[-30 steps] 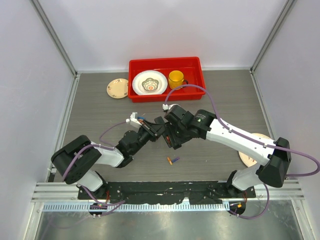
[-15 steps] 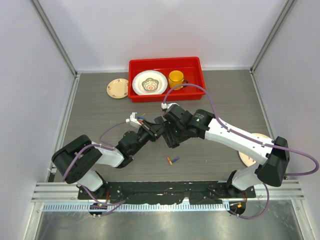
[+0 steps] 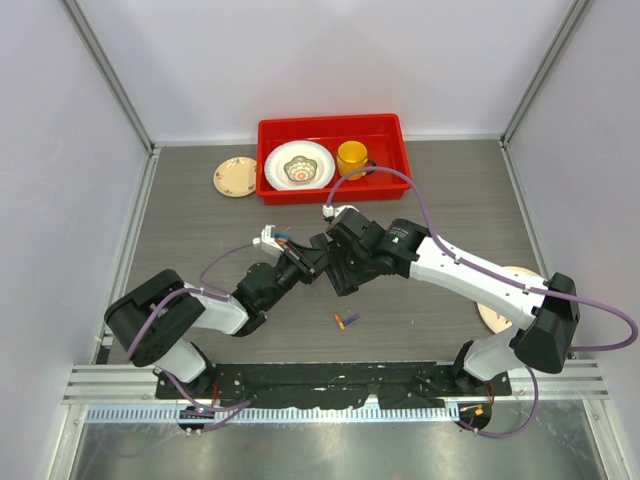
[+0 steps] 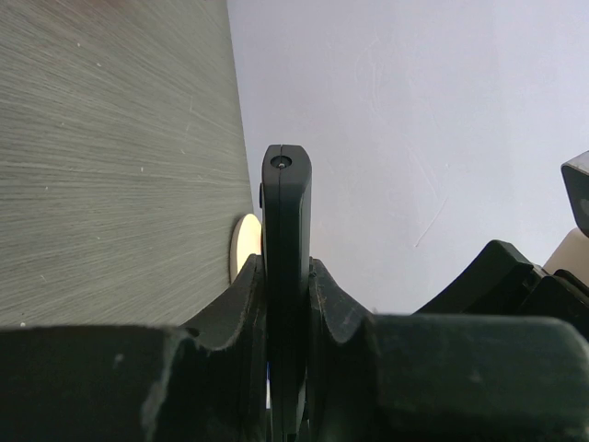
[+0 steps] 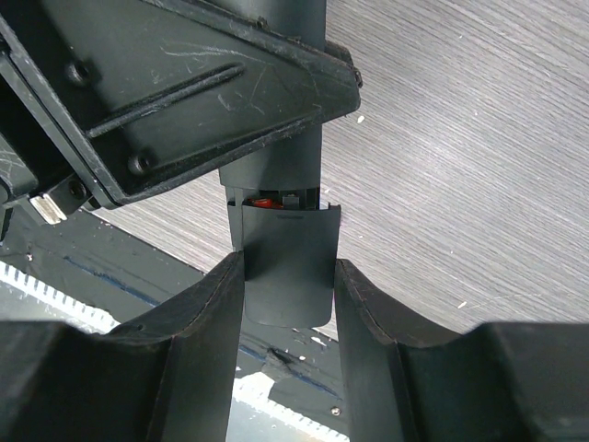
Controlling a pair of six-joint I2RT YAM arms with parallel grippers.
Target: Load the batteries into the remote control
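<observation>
While the left gripper (image 4: 286, 276) clamps tight on the remote control (image 4: 286, 198), the right gripper (image 5: 287, 267) — jaws half-spread — pinches its far end; a red battery (image 5: 265, 201) shows inside.

White-and-black left arm (image 3: 215, 312) and right arm (image 3: 470, 275) carry purple cables (image 3: 418, 198) and black joints.

No text, label or number can be read on the remote control (image 4: 287, 239) or anything else.
</observation>
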